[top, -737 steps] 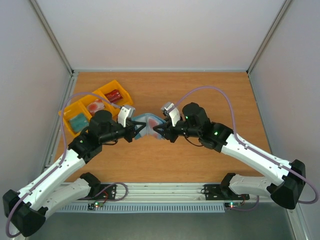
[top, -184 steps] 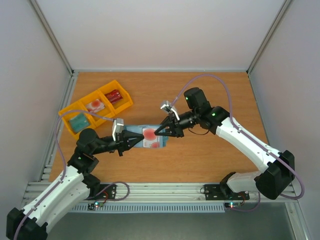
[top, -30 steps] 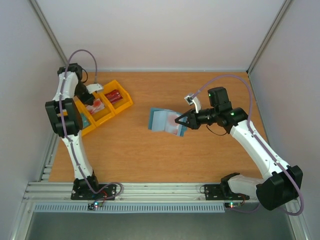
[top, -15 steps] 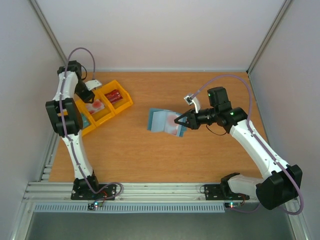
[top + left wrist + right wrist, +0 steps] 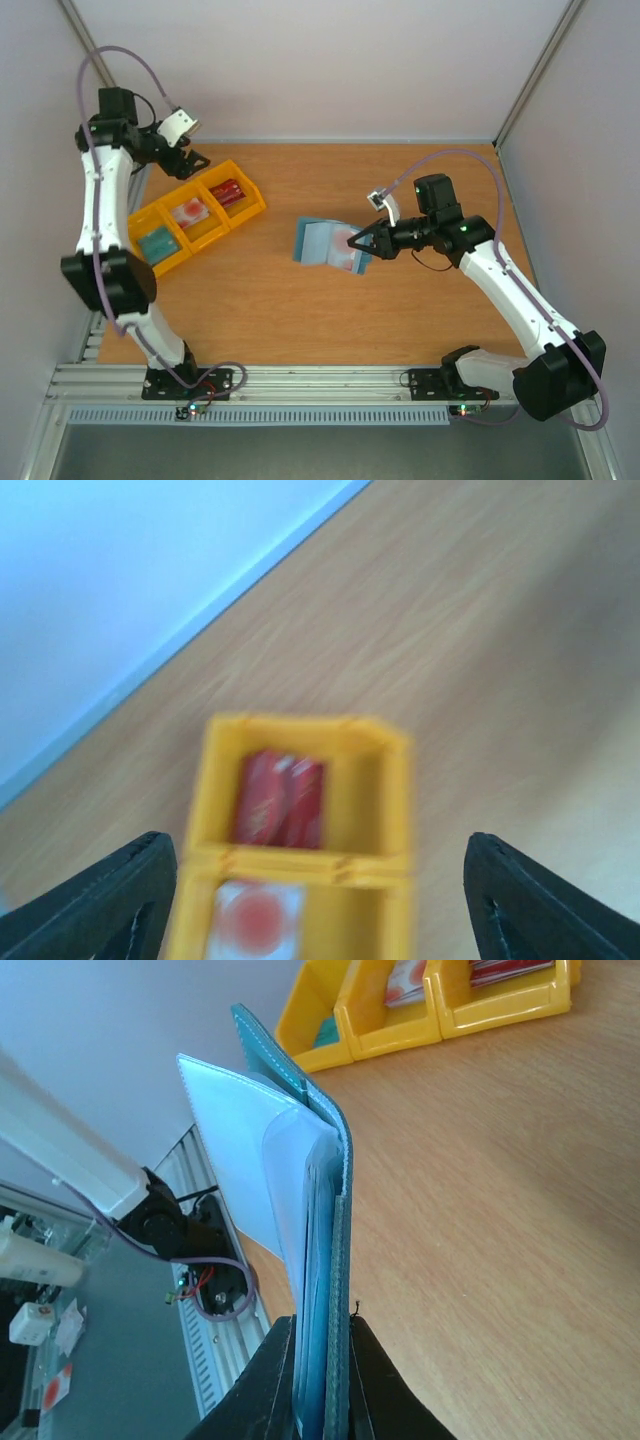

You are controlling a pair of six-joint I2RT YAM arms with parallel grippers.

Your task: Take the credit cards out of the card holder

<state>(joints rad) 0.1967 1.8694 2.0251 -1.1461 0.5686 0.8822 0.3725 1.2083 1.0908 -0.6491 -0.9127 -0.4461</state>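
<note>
The slate-blue card holder point(image 5: 322, 242) hangs above the table, and my right gripper point(image 5: 354, 243) is shut on its right edge. In the right wrist view the card holder point(image 5: 322, 1190) stands edge-on between my fingers point(image 5: 274, 1380), its pale inner sleeves fanned out. No card shows inside from this angle. Credit cards lie in the yellow tray point(image 5: 251, 206): red ones point(image 5: 228, 191), a white one with a red disc point(image 5: 190, 212) and a teal one point(image 5: 155, 243). My left gripper point(image 5: 190, 158) is raised over the tray's far end, open and empty. The left wrist view looks down on the red cards point(image 5: 280, 798).
The yellow three-compartment tray point(image 5: 390, 810) sits at the table's back left near the wall. Bare wooden table point(image 5: 300, 310) stretches between the tray and the card holder. The rail and cables at the table's near edge show behind the holder point(image 5: 205, 1280).
My left gripper has opened and lifted up and back from the tray's middle compartment. The white card with the red disc stays in the tray. The right arm and card holder have moved a little to the right.
</note>
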